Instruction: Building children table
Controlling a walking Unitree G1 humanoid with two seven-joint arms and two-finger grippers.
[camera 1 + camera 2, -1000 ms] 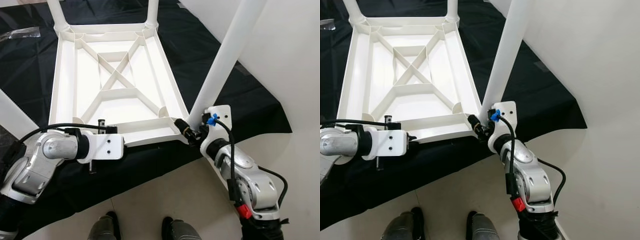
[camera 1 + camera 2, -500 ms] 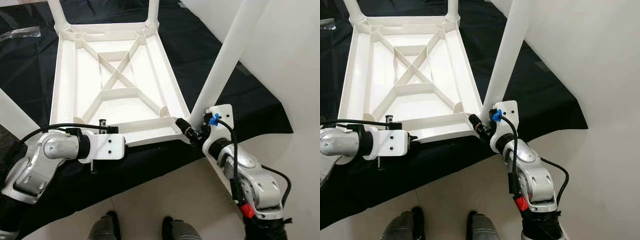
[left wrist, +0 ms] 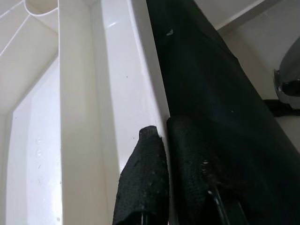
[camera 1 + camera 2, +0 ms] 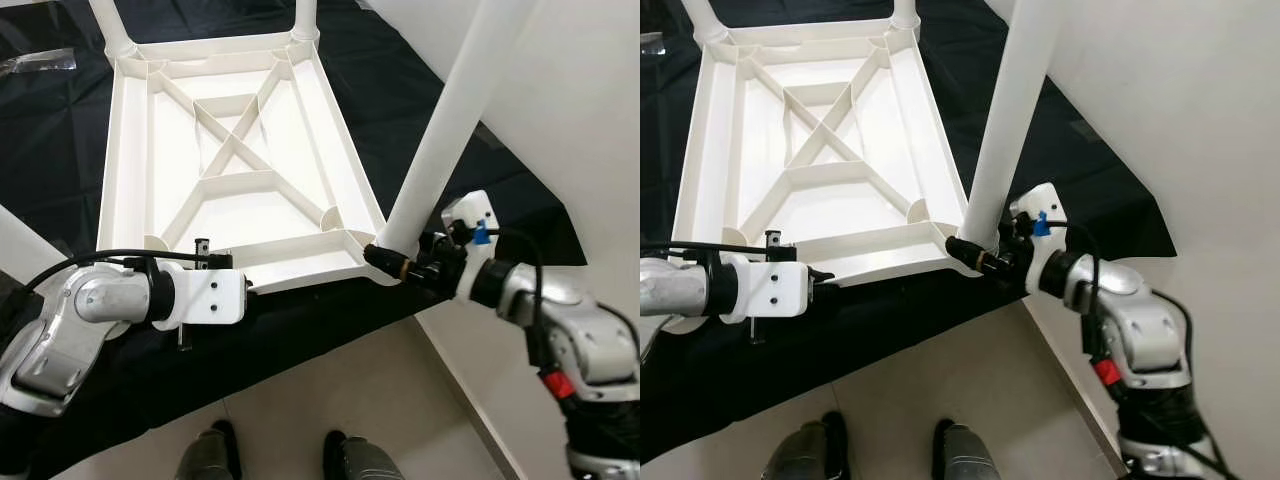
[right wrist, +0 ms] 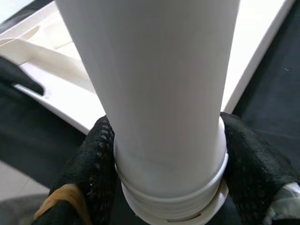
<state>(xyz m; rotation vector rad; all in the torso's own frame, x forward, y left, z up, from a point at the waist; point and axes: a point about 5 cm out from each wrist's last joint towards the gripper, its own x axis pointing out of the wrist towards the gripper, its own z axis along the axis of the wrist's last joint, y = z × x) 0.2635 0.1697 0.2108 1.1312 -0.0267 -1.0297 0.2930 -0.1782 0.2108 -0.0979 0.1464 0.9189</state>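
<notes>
Left eye view: lying upside down on a black cloth [image 4: 60,140] spread over a raised surface, a white table top [image 4: 235,160], ribbed underside facing up. Standing in the far corners, two legs [image 4: 305,15]; rising tilted from the near right corner, a third leg [image 4: 455,110]. Right gripper [image 4: 395,262] gripping that leg at its base. Left gripper [image 4: 240,287] reaching to the near edge of the top.

Right eye view: showing the same scene, a person's feet [image 4: 885,450] standing on the floor below.

Left wrist view: two black fingers [image 3: 145,187] closing on the thin white rim of the top, one inside, one outside against the cloth.

Right wrist view: black fingers [image 5: 96,164] pressing both sides of the leg just above its threaded end, jaws clamping it.
</notes>
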